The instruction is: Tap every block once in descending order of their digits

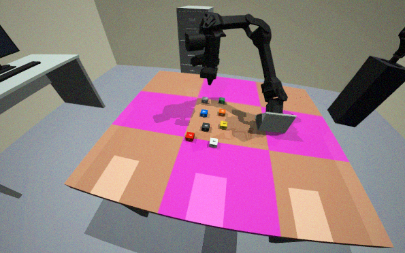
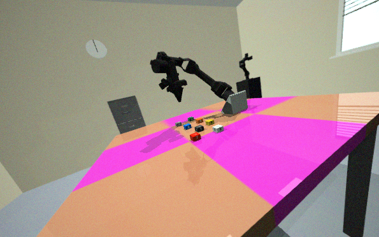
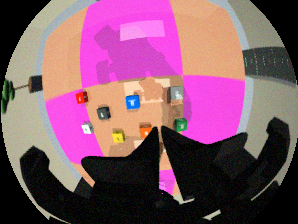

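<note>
My gripper (image 1: pixel 209 83) (image 2: pixel 179 100) (image 3: pixel 159 129) is shut and empty, high above the far end of the blocks. Eight blocks lie apart on the table: grey (image 1: pixel 205 100) (image 2: pixel 178 123) (image 3: pixel 176 93), green (image 1: pixel 222 100) (image 2: pixel 190 118) (image 3: pixel 181 124), blue (image 1: pixel 203 113) (image 2: pixel 187 126) (image 3: pixel 132 102), orange (image 1: pixel 222 112) (image 2: pixel 199 120) (image 3: pixel 145 131), black (image 1: pixel 205 126) (image 2: pixel 199 128) (image 3: pixel 103 113), yellow (image 1: pixel 223 124) (image 2: pixel 209 122) (image 3: pixel 118 136), red (image 1: pixel 190 136) (image 2: pixel 195 137) (image 3: pixel 81 97) and white (image 1: pixel 213 142) (image 2: pixel 218 129) (image 3: pixel 87 128). Their digits are too small to read surely.
The arm's grey wedge-shaped base (image 1: pixel 277 123) (image 2: pixel 237 102) stands beside the blocks on the magenta and orange table (image 1: pixel 236 170) (image 2: pixel 157 178). A desk (image 1: pixel 56 62) with a monitor is at the left, and a filing cabinet (image 1: pixel 189 37) (image 2: pixel 127 114) stands behind.
</note>
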Action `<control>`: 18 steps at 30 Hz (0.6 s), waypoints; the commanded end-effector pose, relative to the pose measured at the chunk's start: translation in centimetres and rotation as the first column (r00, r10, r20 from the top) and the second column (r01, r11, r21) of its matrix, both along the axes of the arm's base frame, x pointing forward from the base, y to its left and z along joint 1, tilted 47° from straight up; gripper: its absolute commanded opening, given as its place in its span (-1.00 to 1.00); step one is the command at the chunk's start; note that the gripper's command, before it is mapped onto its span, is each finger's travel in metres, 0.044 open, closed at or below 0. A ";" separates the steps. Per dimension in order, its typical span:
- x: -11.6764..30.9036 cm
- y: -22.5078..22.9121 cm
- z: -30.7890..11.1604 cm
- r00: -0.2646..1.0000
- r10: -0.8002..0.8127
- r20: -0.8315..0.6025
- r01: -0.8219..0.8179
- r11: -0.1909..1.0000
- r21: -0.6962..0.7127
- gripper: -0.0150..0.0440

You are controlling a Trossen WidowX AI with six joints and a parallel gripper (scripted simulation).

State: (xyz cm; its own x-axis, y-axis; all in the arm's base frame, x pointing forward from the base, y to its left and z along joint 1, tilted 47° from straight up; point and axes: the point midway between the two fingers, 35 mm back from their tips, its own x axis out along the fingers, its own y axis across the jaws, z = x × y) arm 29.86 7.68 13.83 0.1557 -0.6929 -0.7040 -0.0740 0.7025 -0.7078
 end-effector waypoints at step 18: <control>-4.7 -12.5 -1.1 1.000 -0.006 0.014 0.006 1.000 -0.025 -0.42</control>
